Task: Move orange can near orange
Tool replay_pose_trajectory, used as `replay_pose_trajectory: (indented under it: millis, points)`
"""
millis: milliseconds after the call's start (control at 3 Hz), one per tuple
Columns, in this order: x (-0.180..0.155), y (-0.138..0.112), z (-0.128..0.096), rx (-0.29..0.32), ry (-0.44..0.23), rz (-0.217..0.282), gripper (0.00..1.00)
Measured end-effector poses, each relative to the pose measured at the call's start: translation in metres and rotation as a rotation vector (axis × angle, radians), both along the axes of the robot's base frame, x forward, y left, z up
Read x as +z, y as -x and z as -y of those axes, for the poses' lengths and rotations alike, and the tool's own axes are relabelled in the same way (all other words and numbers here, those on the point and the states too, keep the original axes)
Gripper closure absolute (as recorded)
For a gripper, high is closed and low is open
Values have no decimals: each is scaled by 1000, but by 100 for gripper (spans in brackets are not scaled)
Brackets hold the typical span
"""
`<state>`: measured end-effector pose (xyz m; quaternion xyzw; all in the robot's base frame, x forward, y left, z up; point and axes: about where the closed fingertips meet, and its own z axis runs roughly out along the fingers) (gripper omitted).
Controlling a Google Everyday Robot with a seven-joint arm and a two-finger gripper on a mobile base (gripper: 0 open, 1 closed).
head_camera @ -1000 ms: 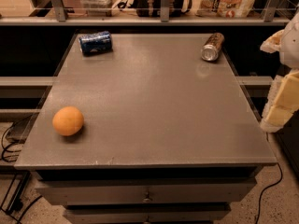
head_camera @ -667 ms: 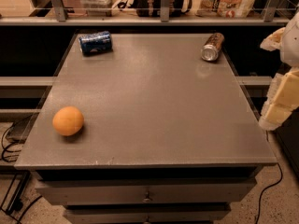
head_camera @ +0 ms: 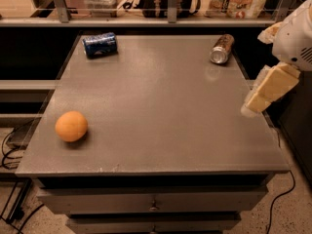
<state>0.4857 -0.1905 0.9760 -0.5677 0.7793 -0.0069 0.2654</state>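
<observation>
step: approach only; the gripper (head_camera: 254, 105) carries nothing and touches nothing, and no grasp has been made.
orange can (head_camera: 222, 48): lying on its side at the far right corner of the table (head_camera: 161, 101), silver top turned toward the camera, close to the right edge.
orange (head_camera: 71, 126): resting near the left front of the table, well apart from the orange can and diagonally across from it.
blue can (head_camera: 100, 45): on its side at the far left corner; not part of this job.
gripper position: just off the table's right edge, about midway along that side, nearer the camera than the orange can and apart from it.
gripper state: fully open; a pale cream block shows, seen at an angle.
arm (head_camera: 295, 38): white housing enters from the upper right, and the gripper slopes down and leftward toward the table.
next move (judged): travel to the far right corner and line up across the can's round body, not its ends. Then close, lift, and carry it across to the left front.
placement (judged): set it down just beside the orange without bumping it, since the fruit would roll.
risk (judged): the can sits close to the edge and can roll, so a nudge could send it off.
</observation>
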Motion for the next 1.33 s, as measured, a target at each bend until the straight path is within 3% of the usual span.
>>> replay_pose_trajectory:
  millis: [333, 667, 1333]
  points:
    - [-6, -43, -20, -20, -74, 67, 0]
    - [-6, -43, -21, -20, -74, 67, 0]
    - [-24, -92, -16, -115, -250, 113, 0]
